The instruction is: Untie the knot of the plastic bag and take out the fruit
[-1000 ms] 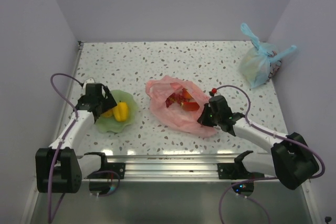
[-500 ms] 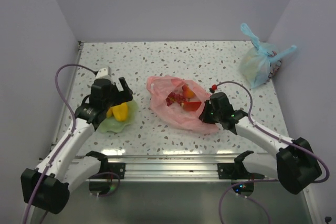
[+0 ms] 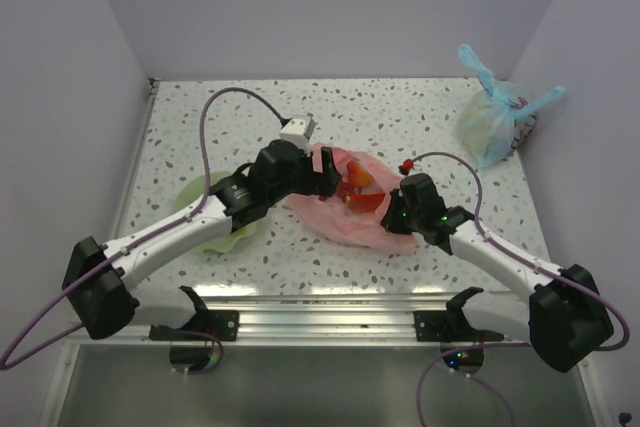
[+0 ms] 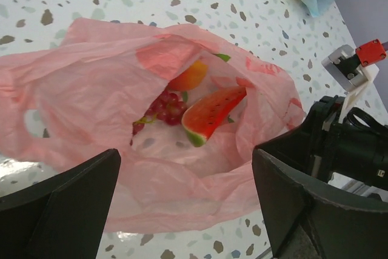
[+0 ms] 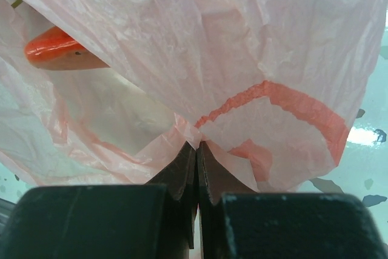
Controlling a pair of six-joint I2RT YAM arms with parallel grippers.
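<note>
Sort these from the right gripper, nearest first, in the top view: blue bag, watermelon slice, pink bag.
1. pink bag, pinched by the right gripper.
2. watermelon slice, inside the bag, to the left.
3. blue bag, far right corner.

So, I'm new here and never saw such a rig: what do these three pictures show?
This is a robot: two white arms bolted at the near edge of a speckled table, each ending in a two-finger hand. The wide picture comes from a fixed camera above and behind the arms; the other two come from cameras on the wrists, so each shows its own black fingers. In the middle lies a crinkly pink plastic bag, mouth open, with a red watermelon slice, dark red grapes and an orange fruit inside. The right hand pinches the bag's right edge. The left hand is open and empty, at the bag's mouth. A pale green bowl is partly hidden under the left arm; a tied light blue bag stands at the far right.
</note>
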